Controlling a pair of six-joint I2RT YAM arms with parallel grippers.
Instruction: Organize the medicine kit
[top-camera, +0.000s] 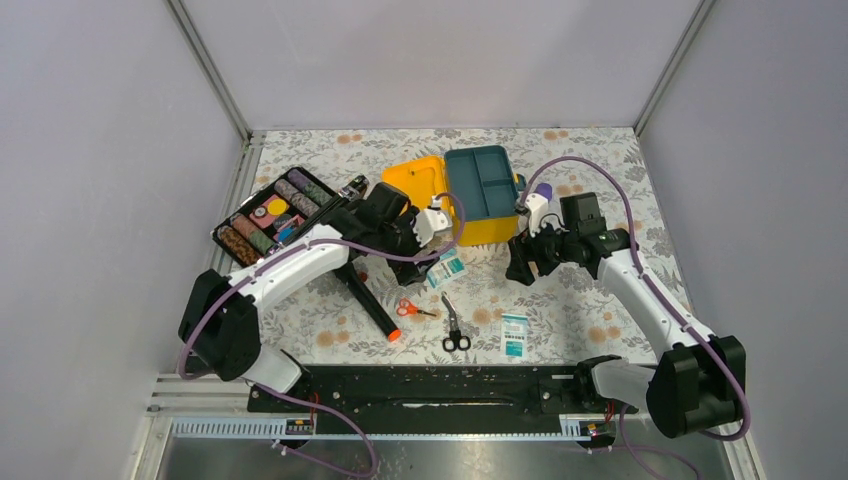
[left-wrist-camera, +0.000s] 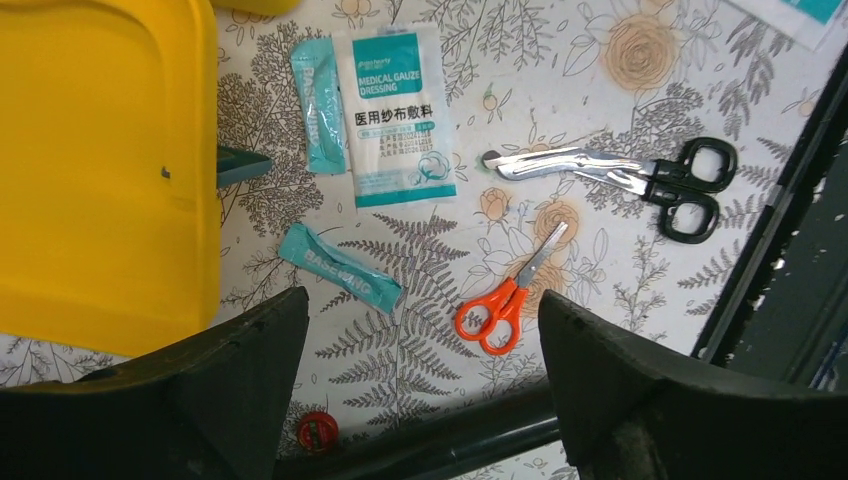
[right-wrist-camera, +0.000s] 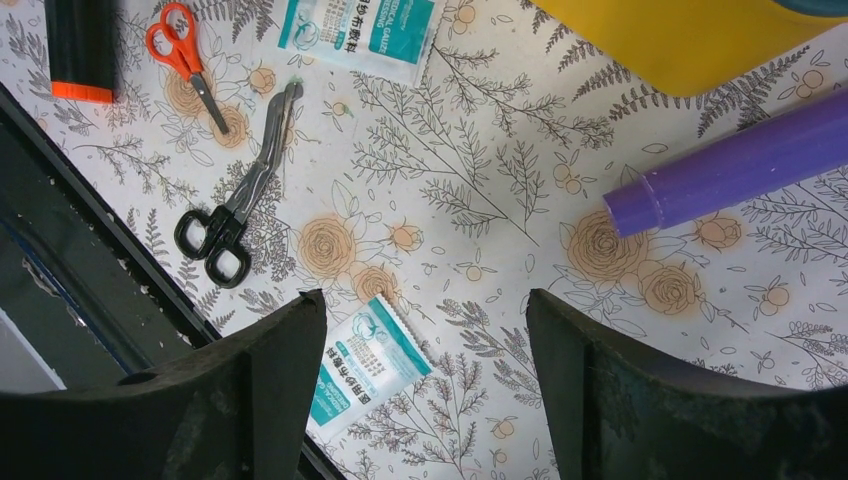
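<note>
Medicine kit (top-camera: 420, 180): lies open, far-centre, between both arms.
Left gripper (left-wrist-camera: 420, 320), right gripper (right-wrist-camera: 427, 310): both spread and empty above loose supplies.
Gauze packet (left-wrist-camera: 395, 115), black shears (left-wrist-camera: 640, 175), orange scissors (left-wrist-camera: 505, 300): unpacked. We judge that gathering comes next: descend, pinch one item, carry it kitward.

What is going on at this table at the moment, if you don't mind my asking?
Two robot arms are organising supplies. The bright yellow plastic medicine kit box stands open with its teal compartmented tray showing. The left fingers hang open above a white gauze packet and small orange-handled scissors; the right fingers hang open above another gauze packet near a purple tube. Neither holds anything.
</note>
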